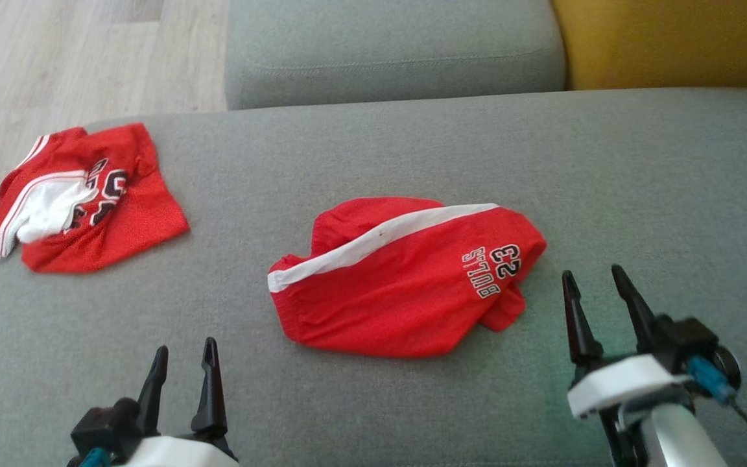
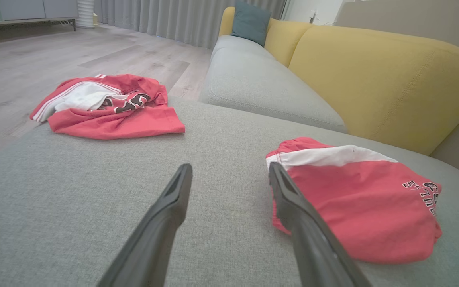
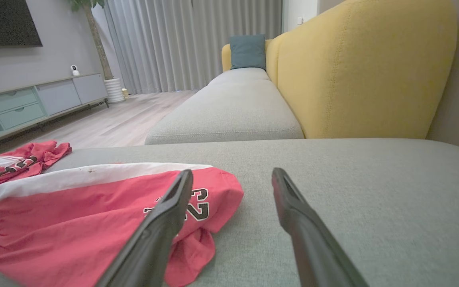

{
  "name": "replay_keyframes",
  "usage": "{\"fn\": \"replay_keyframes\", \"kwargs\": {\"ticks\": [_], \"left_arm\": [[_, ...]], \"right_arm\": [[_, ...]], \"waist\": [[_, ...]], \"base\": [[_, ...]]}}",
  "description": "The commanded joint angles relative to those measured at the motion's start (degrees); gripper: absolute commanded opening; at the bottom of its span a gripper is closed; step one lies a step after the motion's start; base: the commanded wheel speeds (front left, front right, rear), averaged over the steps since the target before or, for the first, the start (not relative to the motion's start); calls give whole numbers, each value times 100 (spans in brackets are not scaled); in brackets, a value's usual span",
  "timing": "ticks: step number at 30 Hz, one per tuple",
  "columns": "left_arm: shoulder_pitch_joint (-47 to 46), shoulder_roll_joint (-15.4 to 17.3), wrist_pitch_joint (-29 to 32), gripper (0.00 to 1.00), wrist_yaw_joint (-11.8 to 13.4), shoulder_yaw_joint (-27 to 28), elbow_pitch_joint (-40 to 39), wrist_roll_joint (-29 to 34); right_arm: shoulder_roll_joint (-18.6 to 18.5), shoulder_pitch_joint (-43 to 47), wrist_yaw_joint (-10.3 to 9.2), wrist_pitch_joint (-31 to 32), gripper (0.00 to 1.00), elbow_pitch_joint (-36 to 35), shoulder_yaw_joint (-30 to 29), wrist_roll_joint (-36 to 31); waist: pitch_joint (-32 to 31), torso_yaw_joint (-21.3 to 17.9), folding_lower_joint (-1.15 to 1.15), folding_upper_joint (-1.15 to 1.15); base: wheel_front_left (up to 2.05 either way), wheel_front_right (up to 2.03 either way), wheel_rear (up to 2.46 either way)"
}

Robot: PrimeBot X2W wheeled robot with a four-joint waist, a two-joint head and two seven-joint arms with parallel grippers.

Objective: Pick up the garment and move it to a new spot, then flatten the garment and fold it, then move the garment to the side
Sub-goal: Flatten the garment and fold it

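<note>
Head view, left to right:

The wooden floor borders the left edge of the grey seat cushion. A crumpled red jersey with white trim lies on the cushion's far left corner, its left edge at the cushion's rim.

The left gripper sits at the lower left over bare cushion. Its 2 dark fingers are spread apart with nothing between them. A strip of cushion separates it from the shorts.

The red shorts lie near the middle of the cushion, well apart from the jersey. They lie roughly flat. A white side stripe runs diagonally across the upper part, and the print "BULLS 23" sits near the right end (the lettering reads sideways from the head camera). A small flap of red fabric protrudes below the right end.

The right gripper sits at the lower right, just beside the right end of the shorts. Its jaws are spread wide and hold nothing. In the right wrist view its left finger crosses in front of the "23"; contact with the fabric cannot be confirmed.

Behind the seat cushion lies a second grey cushion, with a yellow backrest to its right
</note>
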Motion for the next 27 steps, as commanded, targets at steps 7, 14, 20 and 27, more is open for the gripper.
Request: {"fn": "replay_keyframes", "kwargs": {"ticks": [7, 14, 20, 27], "left_arm": [[-336, -38, -71, 100, -4, 30, -121, -74], [-485, -39, -71, 100, 25, -70, -83, -117], [-517, -39, -71, 100, 30, -83, -70, -133], [-484, -39, -71, 100, 24, -92, -52, -124]], "right_arm": [[-21, -1195, 43, 367, 100, 829, 297, -255], [-21, -1865, 43, 922, 100, 1912, 433, -233], [-21, -2196, 43, 1009, 100, 2638, 531, -12], [-21, -2409, 43, 940, 0, 3205, 851, 306]], "waist": [[249, 288, 0, 0], [511, 599, 0, 0], [583, 736, 0, 0], [568, 739, 0, 0]], "base": [[0, 0, 0], [0, 0, 0], [0, 0, 0], [0, 0, 0]]}}
